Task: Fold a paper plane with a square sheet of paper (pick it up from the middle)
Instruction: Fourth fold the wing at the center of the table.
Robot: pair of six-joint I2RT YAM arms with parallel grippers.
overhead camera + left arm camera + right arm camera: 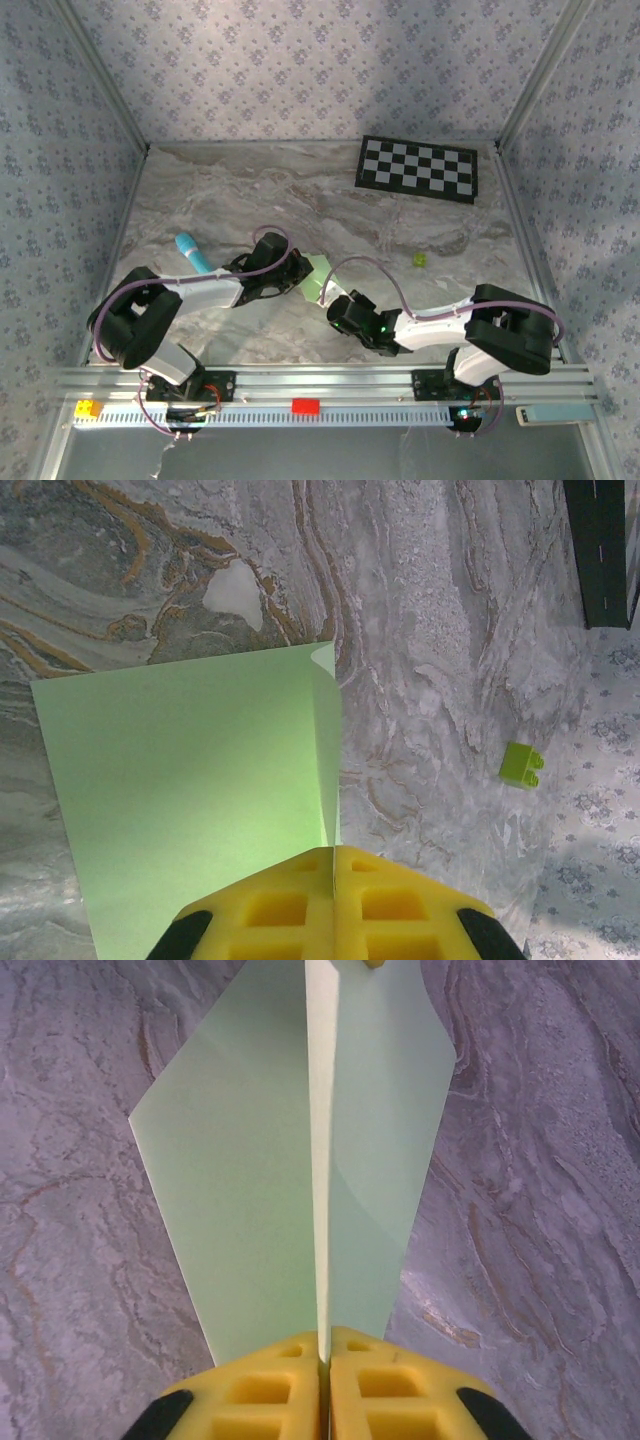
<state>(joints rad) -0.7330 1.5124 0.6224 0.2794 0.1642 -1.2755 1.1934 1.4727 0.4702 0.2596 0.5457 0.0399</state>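
The square sheet of paper (pixel 318 276), pale mint green, is folded along a centre crease, with both grippers at it between the arms. My left gripper (pixel 334 855) is shut on the crease from one end; one flat half of the sheet (pixel 190 780) spreads to the left of its yellow pads (pixel 270 910). My right gripper (pixel 325 1345) is closing on the raised ridge from the opposite end, and the sheet (pixel 250 1190) slopes down on both sides with an overlapping layer on the right. In the top view the left gripper (pixel 300 280) and right gripper (pixel 335 303) face each other. The paper plane is still being folded.
A cyan-blue stick (pixel 193 253) lies behind the left arm. A small lime brick (pixel 421 259) (pixel 521 765) sits on the marble table to the right. The checkerboard (pixel 418 168) lies at the back right. Red (pixel 305 405) and yellow (pixel 88 408) bricks rest on the front rail.
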